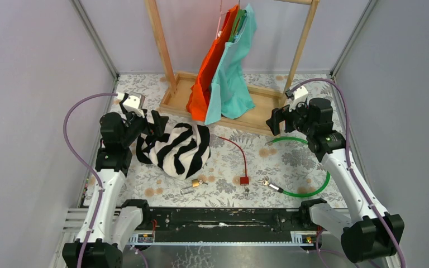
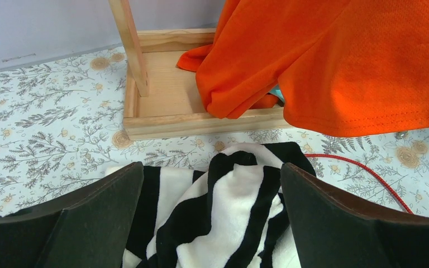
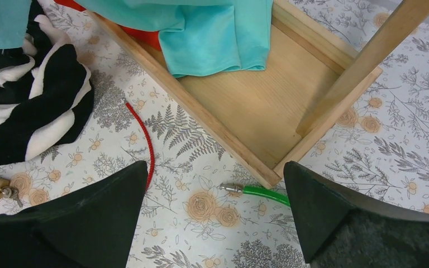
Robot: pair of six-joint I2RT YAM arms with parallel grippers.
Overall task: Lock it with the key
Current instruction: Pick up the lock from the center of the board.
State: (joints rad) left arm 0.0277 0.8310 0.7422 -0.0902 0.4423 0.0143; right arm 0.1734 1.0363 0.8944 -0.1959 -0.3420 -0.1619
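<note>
Here, both arms hover at the back of the floral table [image 1: 223, 167]. The left gripper [image 2: 211, 167] is spread wide above a zebra-striped cloth [image 1: 176, 148]. The right gripper [image 3: 215, 167] is equally wide over the wooden rack base [image 3: 246, 106]. A small brass padlock [image 1: 195, 182], seemingly with a key in it, lies near the front edge, well apart from both. One arm should probably pin the lock body while the other pinches the key squarely.

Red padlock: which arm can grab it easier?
Probably the right. The right pincer, open, hangs nearer the red padlock. The left pincer, also open, is farther off, above the striped cloth.
</note>
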